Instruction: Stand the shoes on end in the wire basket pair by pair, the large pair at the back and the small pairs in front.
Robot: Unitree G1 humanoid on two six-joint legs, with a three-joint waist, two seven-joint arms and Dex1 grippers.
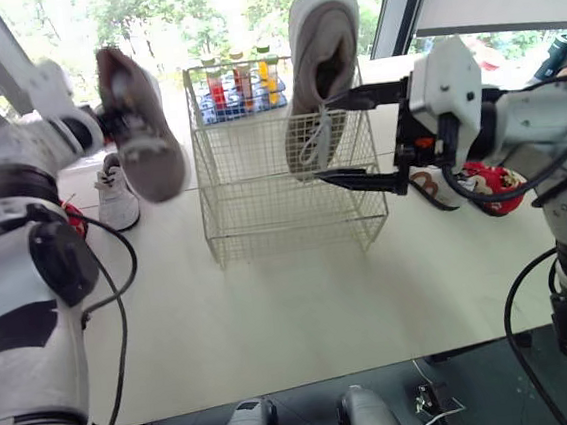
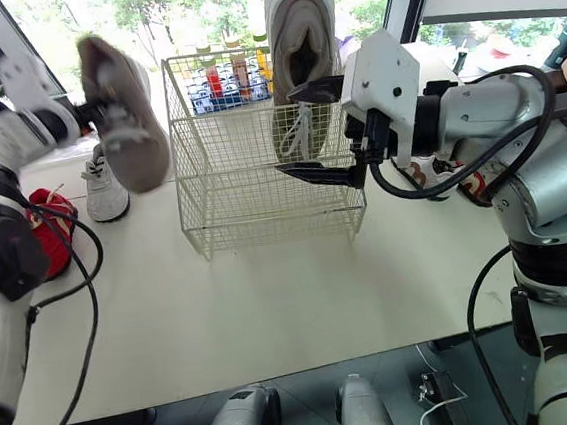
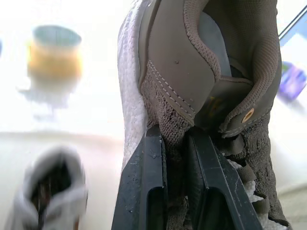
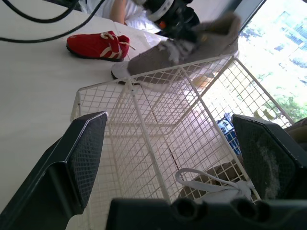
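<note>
A large grey-brown shoe (image 1: 143, 136) hangs in the air left of the white wire basket (image 1: 284, 212), toe down. My left gripper (image 3: 175, 158) is shut on its upper, by the laces. The matching large shoe (image 1: 321, 58) stands on end at the basket's back right, heel up and laces hanging. My right gripper (image 1: 328, 136) is open at the basket's right side, level with that shoe, with nothing in its grip (image 4: 81, 153). A small white shoe (image 1: 116, 193) and a small red shoe (image 2: 49, 230) lie on the table to the left.
A rack of coloured bottles (image 1: 241, 81) stands right behind the basket. More small shoes, red and white (image 1: 483, 193), lie on the table behind my right arm. The pale table (image 1: 303, 311) stretches bare from the basket to its front edge.
</note>
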